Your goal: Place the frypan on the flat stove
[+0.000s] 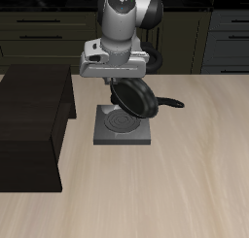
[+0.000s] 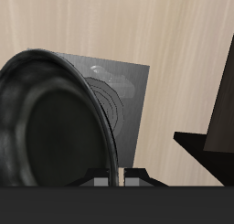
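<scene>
The frypan (image 1: 134,96), round and black with a glossy rim, hangs tilted on its edge just above the flat stove (image 1: 124,131), a grey square plate with a dark coil burner. Its thin handle (image 1: 173,104) points out sideways over the table. My gripper (image 1: 119,79) is shut on the pan's upper rim, directly over the stove. In the wrist view the pan (image 2: 55,127) fills the near field, my fingertips (image 2: 117,178) pinch its rim, and the stove (image 2: 126,89) lies beyond it, partly hidden by the pan.
A large dark brown cabinet block (image 1: 31,125) stands on the table beside the stove; it also shows in the wrist view (image 2: 218,113). Dark kitchen drawers (image 1: 39,33) line the back behind the robot. Bare wooden tabletop (image 1: 185,184) lies toward the front edge.
</scene>
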Controlling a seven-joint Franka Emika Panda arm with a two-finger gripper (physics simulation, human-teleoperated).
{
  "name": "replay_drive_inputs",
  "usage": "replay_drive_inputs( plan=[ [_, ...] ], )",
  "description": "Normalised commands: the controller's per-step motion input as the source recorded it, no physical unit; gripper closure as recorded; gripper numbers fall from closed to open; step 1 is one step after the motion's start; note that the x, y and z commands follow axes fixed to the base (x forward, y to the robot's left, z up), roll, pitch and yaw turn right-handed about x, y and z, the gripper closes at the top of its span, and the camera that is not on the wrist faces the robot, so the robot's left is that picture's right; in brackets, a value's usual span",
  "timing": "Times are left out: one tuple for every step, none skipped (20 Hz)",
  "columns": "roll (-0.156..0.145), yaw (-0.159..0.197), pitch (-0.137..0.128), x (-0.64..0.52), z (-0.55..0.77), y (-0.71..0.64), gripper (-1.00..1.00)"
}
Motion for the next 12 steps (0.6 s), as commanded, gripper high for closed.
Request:
replay_drive_inputs(
  plan=[
    [-0.049, -0.02, 0.066, 0.21, -0.29, -0.19, 1.0],
    [-0.076, -0.003, 0.048, 0.16, -0.25, -0.27, 1.0],
    [-0.078, -0.025, 0.081, 0.18, -0.3, -0.14, 1.0],
    [-0.046, 0.019, 0.126, 0.23, -0.3, -0.16, 1.0],
    [-0.075, -0.028, 0.085, 0.17, -0.26, -0.16, 1.0],
    [-0.048, 0.014, 0.108, 0.24, -0.31, -0.18, 1.0],
    [-0.004, -0.006, 0.062, 0.1, -0.22, -0.05, 1.0],
    [-0.091, 0.021, 0.078, 0.18, -0.32, -0.19, 1.0],
    [-0.06, -0.033, 0.143, 0.11, -0.37, -0.03, 1.0],
    [0.059, 0.086, -0.066, 0.11, -0.15, 0.02, 1.0],
    [-0.023, 0.026, -0.021, 0.08, -0.15, -0.05, 1.0],
    [-0.034, -0.022, 0.057, 0.22, -0.13, -0.14, 1.0]
  ],
)
